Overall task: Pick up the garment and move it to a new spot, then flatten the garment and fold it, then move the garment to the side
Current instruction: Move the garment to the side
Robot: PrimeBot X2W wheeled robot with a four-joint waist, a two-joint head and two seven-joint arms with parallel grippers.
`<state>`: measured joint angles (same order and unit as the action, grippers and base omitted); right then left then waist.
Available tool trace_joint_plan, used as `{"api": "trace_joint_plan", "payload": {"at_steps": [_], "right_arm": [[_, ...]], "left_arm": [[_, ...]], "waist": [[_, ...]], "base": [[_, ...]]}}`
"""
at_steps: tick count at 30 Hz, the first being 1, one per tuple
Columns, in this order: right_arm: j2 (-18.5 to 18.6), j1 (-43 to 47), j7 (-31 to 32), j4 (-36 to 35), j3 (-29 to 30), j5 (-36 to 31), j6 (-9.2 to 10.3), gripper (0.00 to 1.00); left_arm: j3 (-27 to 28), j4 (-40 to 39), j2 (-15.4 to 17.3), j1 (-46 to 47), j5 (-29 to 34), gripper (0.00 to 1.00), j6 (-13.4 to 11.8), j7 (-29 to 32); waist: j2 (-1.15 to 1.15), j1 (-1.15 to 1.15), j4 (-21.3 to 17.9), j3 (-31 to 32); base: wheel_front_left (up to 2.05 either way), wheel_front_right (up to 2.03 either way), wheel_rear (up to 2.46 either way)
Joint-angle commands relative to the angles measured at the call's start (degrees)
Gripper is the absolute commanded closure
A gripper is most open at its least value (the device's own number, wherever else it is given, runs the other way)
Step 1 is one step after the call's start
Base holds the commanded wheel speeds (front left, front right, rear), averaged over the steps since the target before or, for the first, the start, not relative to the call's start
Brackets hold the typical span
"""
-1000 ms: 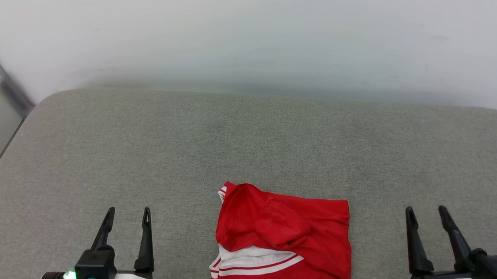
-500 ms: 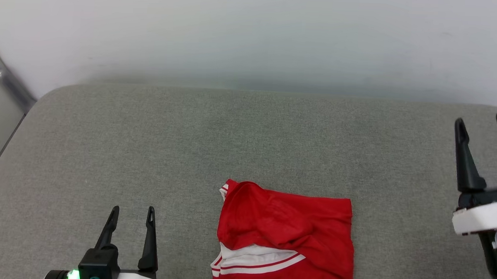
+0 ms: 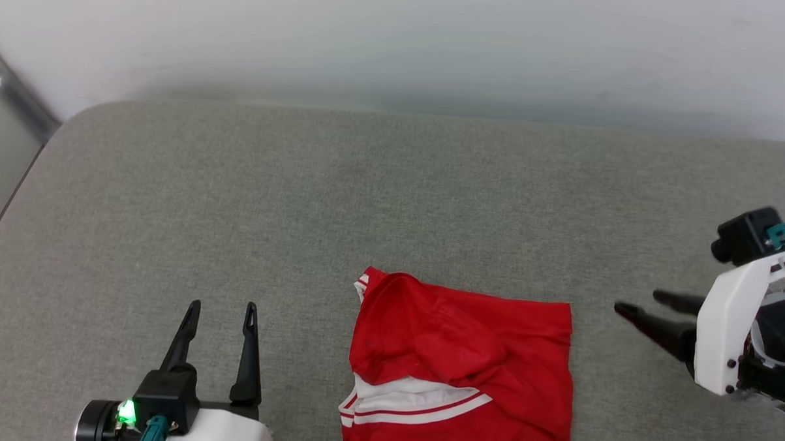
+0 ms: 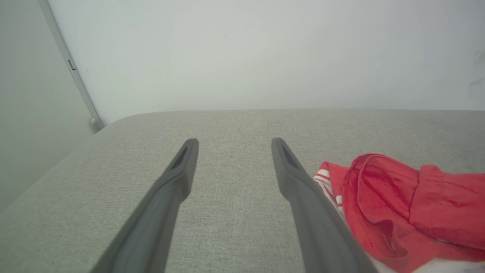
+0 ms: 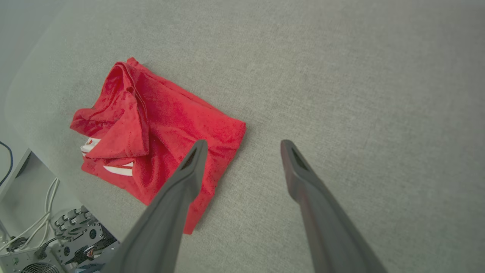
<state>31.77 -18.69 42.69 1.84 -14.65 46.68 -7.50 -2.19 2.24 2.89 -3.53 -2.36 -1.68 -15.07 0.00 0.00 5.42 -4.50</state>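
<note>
Head view shows you the garment (image 3: 459, 366) lying folded into a rough red rectangle on the grey padded surface (image 3: 393, 194), toward the near side and a little right of middle. Its right edge runs straight. Its far-left corner bunches into a rounded fold, and a white band with red stripes shows along its near-left part. Your left gripper (image 3: 223, 305) sits near the garment's left side, apart from it, fingers spread wide and pointing toward the wall (image 3: 398, 44), with nothing between them. Your right gripper (image 3: 636, 301) sits off the garment's right edge, turned so its fingers point left at the cloth. It is likewise spread wide and empty, with a strip of bare surface between its tips and the hem. Beyond the garment you have open grey surface all the way to the far edge at the wall, and more to the left up to the rounded far-left corner. Right wrist view shows the garment's near side close to the surface's rounded near edge, below which cables and hardware (image 5: 68, 235) sit.
</note>
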Motion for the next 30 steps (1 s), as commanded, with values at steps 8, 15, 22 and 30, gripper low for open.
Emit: {"api": "trace_joint_plan", "payload": {"at_steps": [8, 15, 22, 30], "right_arm": [[-0.42, 2.76, 8.61, 3.66, -1.43, 8.44, 0.01, 0.00], [-3.23, 2.14, 6.91, 7.17, -3.58, 10.17, 0.02, 0.00], [-7.36, 2.64, 5.28, 12.33, -7.91, 11.97, 0.05, 0.00], [-8.07, 2.14, 2.27, 15.56, -13.03, 11.85, 0.08, 0.58]], "left_arm": [[-1.32, -0.15, -0.05, 3.38, -0.68, 0.00, -0.32, -0.13], [-2.03, -0.40, -0.04, 5.66, -0.86, 0.00, -0.25, -0.13], [-2.62, -0.41, -0.04, 7.36, -1.08, 0.00, -0.37, -0.13], [-3.22, -0.24, -0.04, 8.06, -1.32, 0.00, -0.95, -0.13]], "waist": [[0.00, 0.00, 2.61, -4.93], [0.00, 0.00, 4.17, -8.83], [0.00, 0.00, 5.36, -11.01], [0.00, 0.00, 5.78, -11.50]], "base": [[0.00, 0.00, 0.00], [0.00, 0.00, 0.00], [0.00, 0.00, 0.00], [0.00, 0.00, 0.00]]}}
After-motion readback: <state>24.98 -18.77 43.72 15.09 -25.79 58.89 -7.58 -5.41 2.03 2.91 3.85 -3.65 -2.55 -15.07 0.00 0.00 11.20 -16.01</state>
